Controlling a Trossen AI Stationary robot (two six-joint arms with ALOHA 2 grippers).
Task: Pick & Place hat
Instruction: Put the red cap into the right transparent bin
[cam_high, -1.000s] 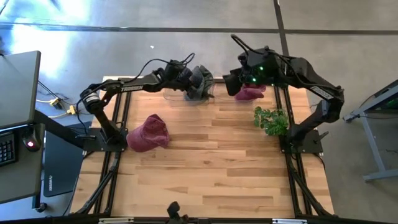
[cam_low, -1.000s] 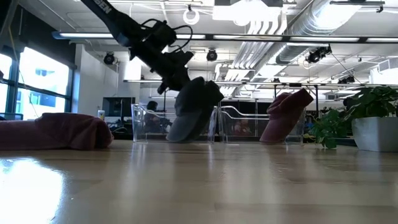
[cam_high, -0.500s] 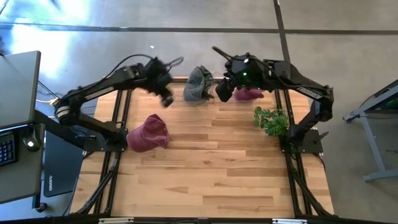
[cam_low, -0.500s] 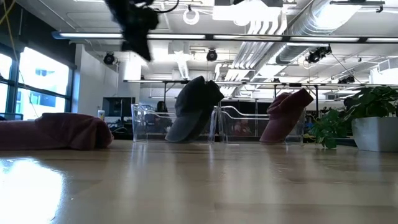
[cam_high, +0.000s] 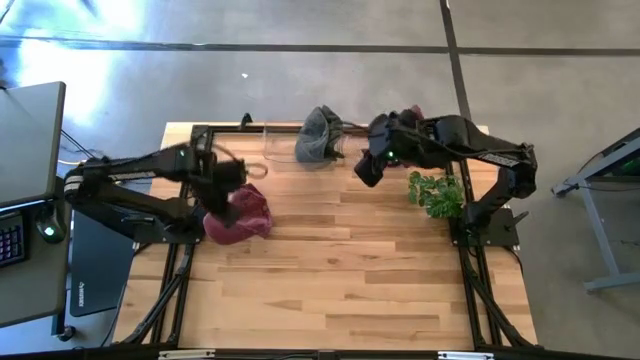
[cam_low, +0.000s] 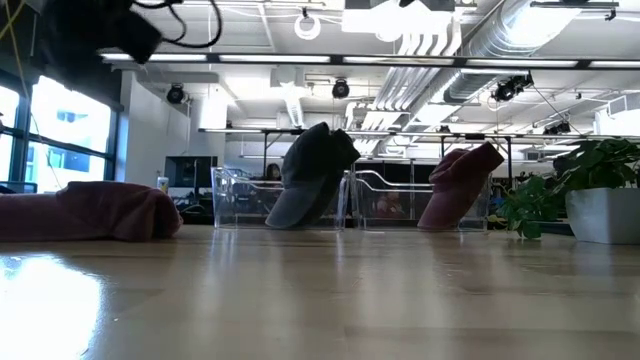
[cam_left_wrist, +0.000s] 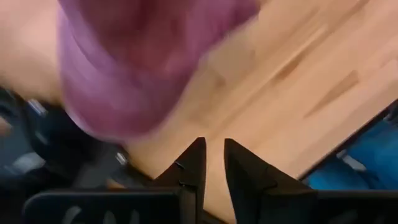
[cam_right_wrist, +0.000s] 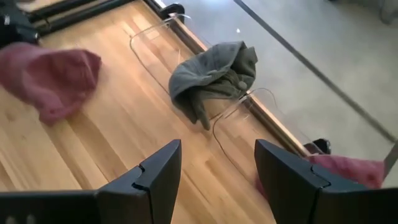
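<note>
Fingers nearly pressed together, left gripper (cam_high: 225, 190) hovers over maroon hat (cam_high: 243, 215); right gripper (cam_high: 366, 167) spread, at three o'clock of grey hat (cam_high: 316, 137).

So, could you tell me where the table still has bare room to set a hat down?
The whole near half of the table is bare wood. The far edge is crowded: grey hat, clear bins, right claw, plant. The maroon hat and left claw fill the left side.

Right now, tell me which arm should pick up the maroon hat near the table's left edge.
Left. Its tool is right over the maroon hat, which shows in the upper left of its wrist view. The right tool sits far off by the grey hat.
</note>
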